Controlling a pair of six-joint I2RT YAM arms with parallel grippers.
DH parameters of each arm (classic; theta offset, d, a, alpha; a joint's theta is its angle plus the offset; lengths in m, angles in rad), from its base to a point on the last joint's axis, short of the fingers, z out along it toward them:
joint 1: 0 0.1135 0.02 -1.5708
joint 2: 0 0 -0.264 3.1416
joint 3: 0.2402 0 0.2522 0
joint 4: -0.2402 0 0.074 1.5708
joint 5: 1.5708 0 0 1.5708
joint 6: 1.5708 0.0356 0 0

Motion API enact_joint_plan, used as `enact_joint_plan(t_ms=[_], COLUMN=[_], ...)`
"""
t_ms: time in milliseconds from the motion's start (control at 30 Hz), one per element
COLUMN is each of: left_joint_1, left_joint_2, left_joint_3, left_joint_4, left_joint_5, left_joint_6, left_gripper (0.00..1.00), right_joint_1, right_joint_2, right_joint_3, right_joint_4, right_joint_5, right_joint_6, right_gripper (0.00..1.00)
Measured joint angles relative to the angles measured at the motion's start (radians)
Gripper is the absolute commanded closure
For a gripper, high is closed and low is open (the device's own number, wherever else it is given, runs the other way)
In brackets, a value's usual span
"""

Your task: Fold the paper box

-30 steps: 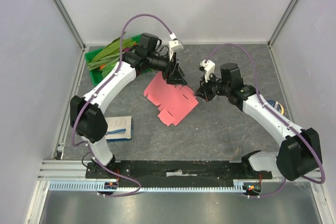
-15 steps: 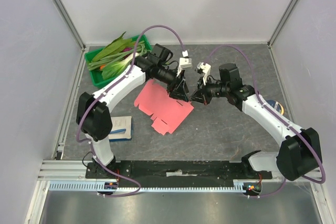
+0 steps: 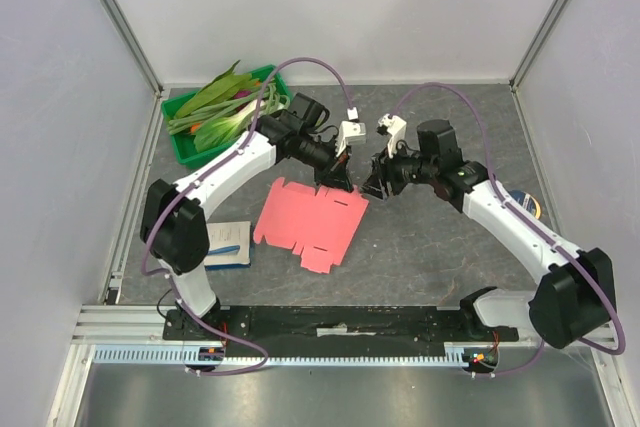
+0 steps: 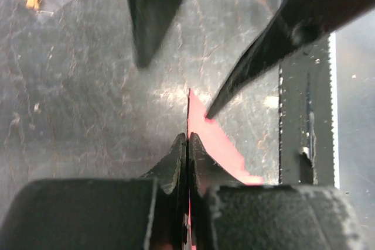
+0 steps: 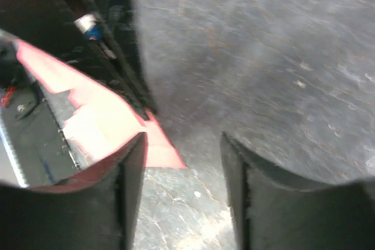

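Two end effectors are working at far right corner of paper box (image 3: 305,222), which is held up in the air above mid-desk (image 3: 430,247). I am pinching its edge with left end effector (image 4: 187,139), probably to ready it for fold; right end effector (image 5: 183,144) is standing spread just beside, gripping nothing.

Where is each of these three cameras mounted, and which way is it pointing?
Top: above and behind the arms, looking down on the table and box; left arm and right arm show.
Left wrist: along the left gripper, shut on the box's edge.
Right wrist: down past the open right gripper at the table.
Shared: all three see the box.
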Motion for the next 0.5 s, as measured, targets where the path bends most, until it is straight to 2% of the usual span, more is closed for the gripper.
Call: enact_joint_plan(t_ms=[100,200,333,500], left_joint_1=[-0.005,0.007,0.042,0.068], left_joint_2=[-0.079,-0.193,-0.344,-0.420], left_joint_3=[-0.114,-0.249,-0.430,-0.673], left_joint_4=[0.098,0.234,0.495,0.881], left_joint_5=[-0.110,-0.190,-0.243,-0.249], left_joint_6=[-0.061,-0.187,-0.474,-0.793], left_gripper=[0.98,0.98,0.98,0.98], right_joint_1=[-0.005,-0.028,-0.039,-0.037], right_joint_2=[-0.040,-0.107,-0.143,-0.120], right_joint_3=[0.000,-0.029,-0.137,-0.241], right_joint_4=[-0.024,-0.006,0.091,0.158], right_joint_5=[0.172,0.255,0.214,0.148], right_joint_6=[0.072,0.126,0.199,0.253], right_gripper=[0.06,0.04,0.04,0.07])
